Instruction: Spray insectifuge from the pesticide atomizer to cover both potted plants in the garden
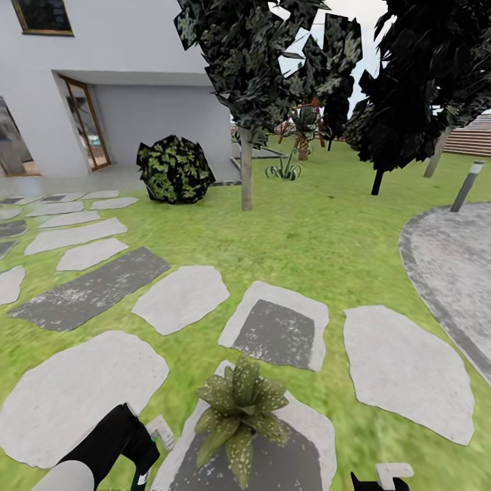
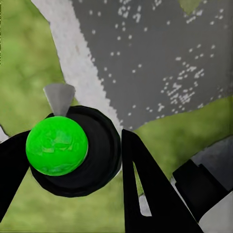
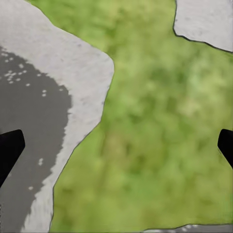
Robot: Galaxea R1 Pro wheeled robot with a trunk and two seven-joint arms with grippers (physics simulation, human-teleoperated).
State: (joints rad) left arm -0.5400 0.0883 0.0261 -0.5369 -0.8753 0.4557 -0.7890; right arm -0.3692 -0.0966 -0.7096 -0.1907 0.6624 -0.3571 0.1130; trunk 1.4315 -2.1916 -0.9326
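- Left gripper (image 2: pixel 73 160) is clamped on the pesticide atomizer (image 2: pixel 57 144); a loose hold could let it slip mid-spray.
- Right gripper (image 3: pixel 116 145) hangs spread, holding nothing, above grass.
- One potted plant (image 1: pixel 240 411) stands just ahead on a stepping stone (image 1: pixel 307 436); spraying from one side risks patchy cover.

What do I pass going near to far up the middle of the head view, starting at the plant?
Potted plant on its stepping stone → dark-centred stepping stone → open lawn → tree trunk → house wall.
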